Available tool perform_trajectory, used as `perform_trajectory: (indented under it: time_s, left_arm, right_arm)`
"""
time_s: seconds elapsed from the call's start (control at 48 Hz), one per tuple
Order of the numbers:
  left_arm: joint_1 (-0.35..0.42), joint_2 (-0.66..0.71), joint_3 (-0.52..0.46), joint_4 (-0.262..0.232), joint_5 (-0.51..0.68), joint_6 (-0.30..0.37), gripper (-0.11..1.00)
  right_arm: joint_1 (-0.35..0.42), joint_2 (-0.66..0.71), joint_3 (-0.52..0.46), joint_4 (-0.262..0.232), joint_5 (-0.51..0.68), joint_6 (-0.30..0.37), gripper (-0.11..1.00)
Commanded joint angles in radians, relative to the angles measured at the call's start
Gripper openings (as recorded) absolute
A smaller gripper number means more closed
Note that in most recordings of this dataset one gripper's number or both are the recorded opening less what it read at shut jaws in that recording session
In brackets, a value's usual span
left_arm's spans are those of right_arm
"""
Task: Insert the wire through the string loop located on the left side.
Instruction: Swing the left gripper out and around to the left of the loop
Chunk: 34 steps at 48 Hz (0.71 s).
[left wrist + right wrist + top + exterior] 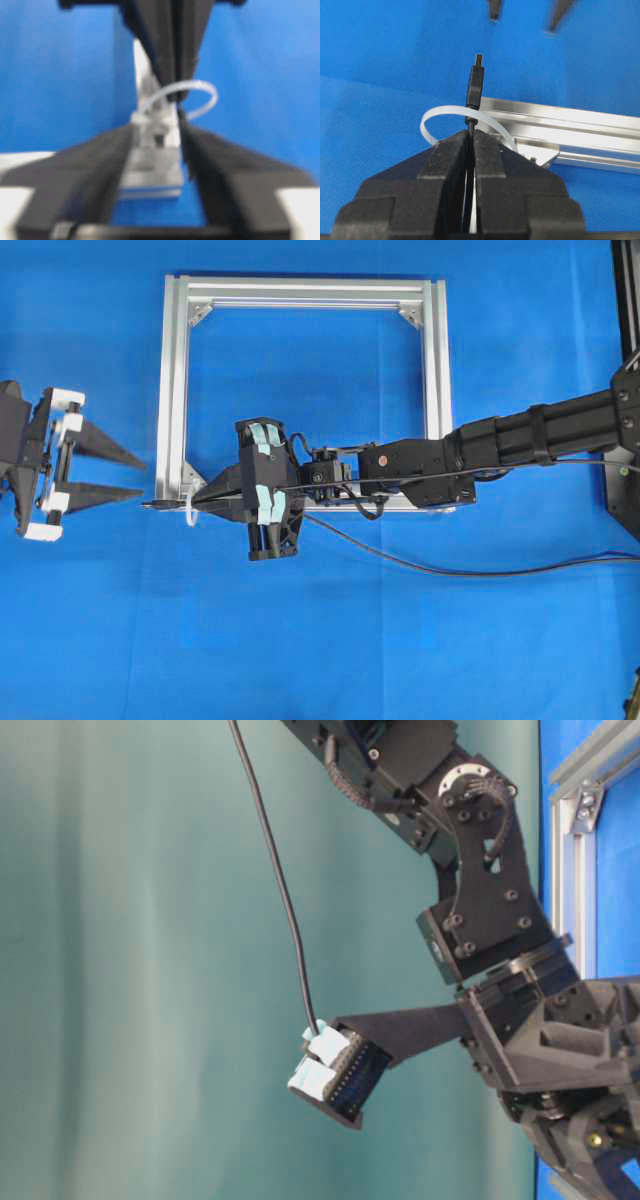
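My right gripper (197, 502) is shut on the wire (420, 565) just behind its plug. The plug tip (476, 82) sticks out past the fingertips, and in the overhead view it ends left of the string loop (190, 512). The thin white string loop (440, 112) hangs at the front left corner of the silver frame (432, 360), and its band curves around the wire right at my right gripper (470, 132). My left gripper (144, 478) stands open and empty a short way left of the plug, facing it. In the blurred left wrist view the string loop (200, 92) arches ahead of the left gripper (159, 127).
The wire trails right across the blue table (330, 660) toward the edge. The right arm (540, 435) crosses the frame's right side. A black stand (627, 300) sits at the far right. In the table-level view the arm (500, 920) fills the right side.
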<state>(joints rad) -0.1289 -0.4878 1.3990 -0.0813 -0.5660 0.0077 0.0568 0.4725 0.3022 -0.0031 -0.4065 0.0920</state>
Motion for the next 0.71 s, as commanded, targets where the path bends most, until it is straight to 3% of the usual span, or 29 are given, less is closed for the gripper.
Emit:
perform_trajectory:
  time_s: [0.0,0.104,0.146,0.479,0.687]
  left_arm:
    - [0.014,-0.002,-0.017,0.002,-0.003,0.002,0.55]
    - [0.02,-0.002,-0.02,0.002,-0.003,0.002,0.83]
    - [0.02,-0.002,-0.021,0.002,-0.003,0.002,0.88]
    - [0.006,0.011,-0.037,0.002,-0.003,-0.014,0.85]
    - [-0.026,0.123,-0.077,0.003,-0.003,-0.015,0.84]
  right_arm:
    - [-0.003,-0.023,-0.011,0.003,0.002,0.002,-0.1]
    - [-0.003,-0.021,-0.011,0.003,0.006,0.002,-0.1]
    - [-0.003,-0.021,-0.011,0.005,0.008,0.002,-0.1]
    - [-0.003,-0.021,-0.011,0.008,0.008,0.002,-0.1]
    - [-0.003,-0.021,-0.012,0.008,0.005,0.002,-0.1]
